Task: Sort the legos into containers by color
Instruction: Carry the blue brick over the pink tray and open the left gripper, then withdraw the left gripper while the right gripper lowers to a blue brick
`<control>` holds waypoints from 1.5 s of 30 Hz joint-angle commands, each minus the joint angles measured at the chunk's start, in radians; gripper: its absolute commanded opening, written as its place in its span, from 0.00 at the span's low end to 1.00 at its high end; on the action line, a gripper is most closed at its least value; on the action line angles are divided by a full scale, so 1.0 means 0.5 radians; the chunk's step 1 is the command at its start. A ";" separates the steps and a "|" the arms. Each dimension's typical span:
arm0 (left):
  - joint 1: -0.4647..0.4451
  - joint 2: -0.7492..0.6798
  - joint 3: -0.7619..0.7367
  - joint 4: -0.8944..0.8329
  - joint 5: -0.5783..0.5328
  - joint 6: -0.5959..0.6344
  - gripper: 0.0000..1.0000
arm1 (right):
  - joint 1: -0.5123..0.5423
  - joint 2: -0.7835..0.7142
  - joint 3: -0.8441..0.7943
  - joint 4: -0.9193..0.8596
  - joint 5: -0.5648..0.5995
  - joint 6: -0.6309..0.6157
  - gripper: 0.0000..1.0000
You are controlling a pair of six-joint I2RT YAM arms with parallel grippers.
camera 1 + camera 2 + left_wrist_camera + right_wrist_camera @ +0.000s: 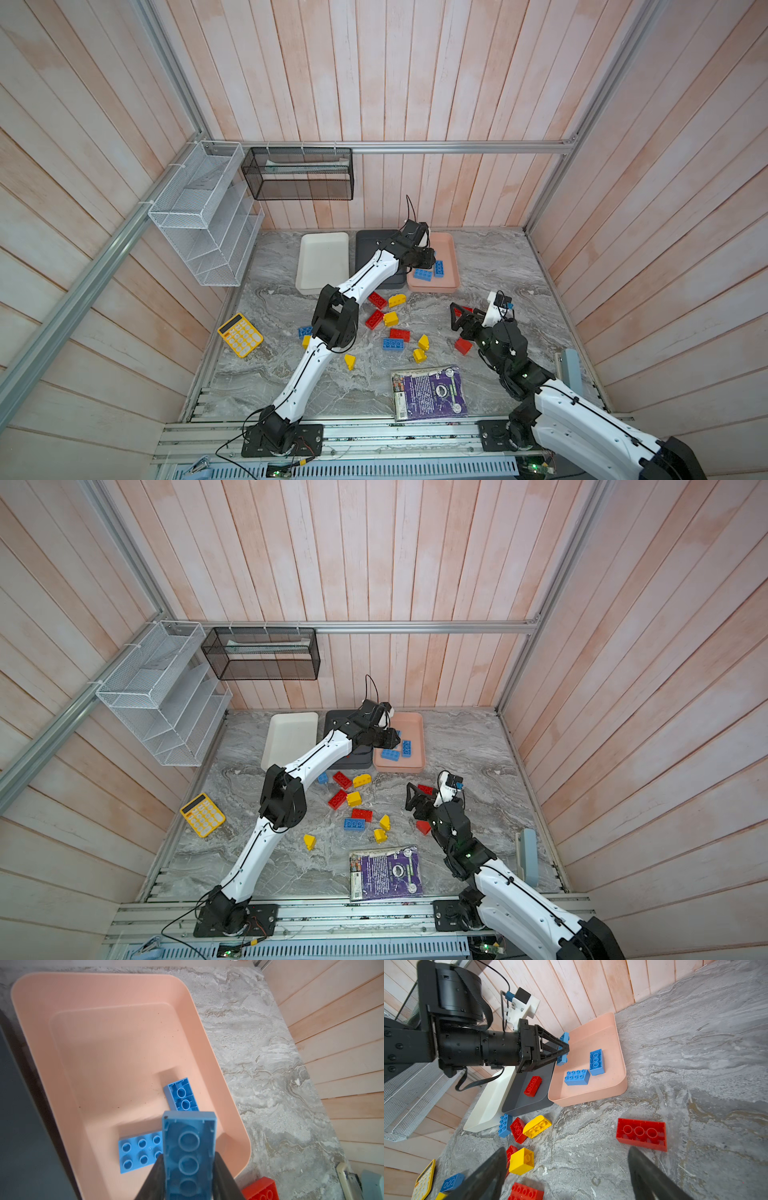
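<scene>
I'm pinching a blue brick [188, 1147] across its short width with my left tool [188, 1155], hanging it above the pink tray [104, 991], close to the side that is lying just beside the dark grey tray [525, 1103]. The brick's hollow underside is facing my wrist camera, and in the right wrist view its long axis is standing across the line of my fingers, not along it. Below, two blue bricks are crowding the tray's near end: one studs-up [141, 1150], one hollow-side-up [180, 1095], their long axes roughly square to each other. The far half of the tray floor is lying bare, and the plank wall is rising just behind its far rim. One red brick [532, 1085] is sitting in the grey tray; the white tray [488, 1109] is lying beside that. My right tool [566, 1150] is hovering spread wide and empty over open bench [695, 1064], a red brick [641, 1133] lying hollow-side-up just past one finger.
</scene>
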 commanded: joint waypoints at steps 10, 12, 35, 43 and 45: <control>0.047 0.060 0.076 0.158 0.118 -0.107 0.42 | 0.009 0.039 -0.031 0.030 0.045 -0.006 0.90; 0.056 0.053 0.098 0.138 0.098 -0.110 0.57 | 0.009 0.013 -0.034 0.025 0.059 -0.019 0.90; 0.147 -1.912 -1.536 0.273 -0.413 0.100 0.77 | 0.222 0.775 1.106 -1.061 -0.426 -0.419 0.92; 0.185 -2.735 -2.218 0.265 -0.609 0.133 0.78 | 0.464 0.978 1.272 -1.259 -0.300 -0.437 0.91; 0.191 -2.903 -2.369 0.242 -0.648 0.126 0.78 | 0.504 1.110 1.339 -1.316 -0.246 -0.416 0.91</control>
